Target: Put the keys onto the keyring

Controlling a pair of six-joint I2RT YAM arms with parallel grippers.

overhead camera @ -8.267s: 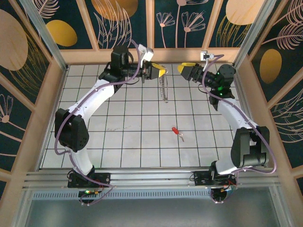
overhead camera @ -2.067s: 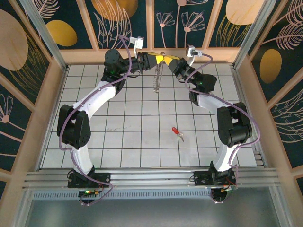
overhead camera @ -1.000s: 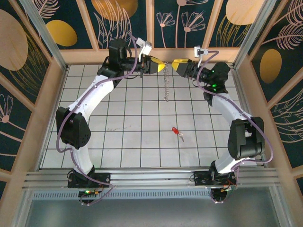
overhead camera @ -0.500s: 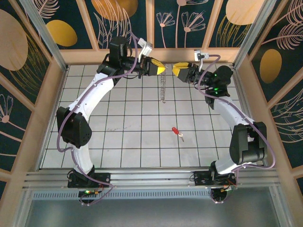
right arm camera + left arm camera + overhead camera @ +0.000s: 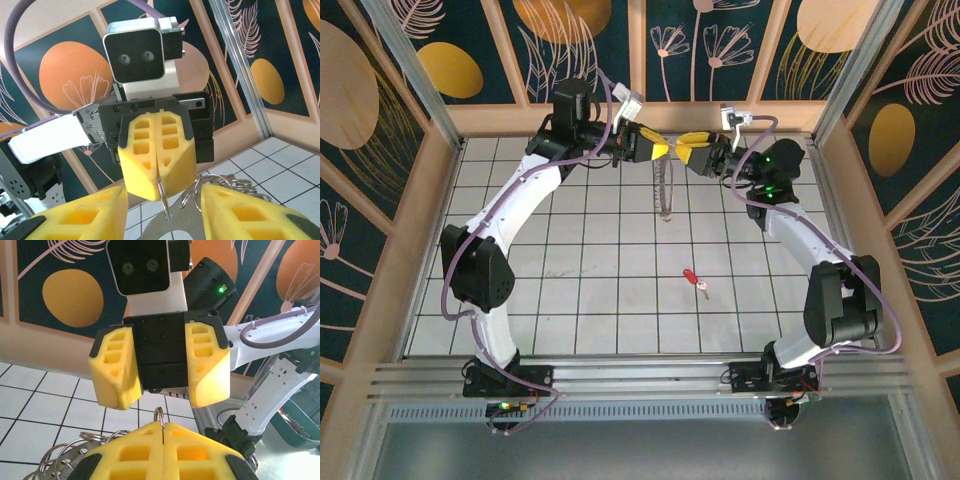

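keyring (image 5: pixel 667 190): dangling from left gripper
left gripper (image 5: pixel 660 150): pinched tight on keyring
right gripper (image 5: pixel 688 150): fingers part open, facing it
key (image 5: pixel 694 281): flat on table (image 5: pixel 570 300), well apart

White grid table (image 5: pixel 580 300), dark lines. Wooden frame (image 5: pixel 640 118) around it. Dark-blue panels (image 5: pixel 585 55) with orange floral print behind. Metal rail (image 5: pixel 640 378) along near edge.
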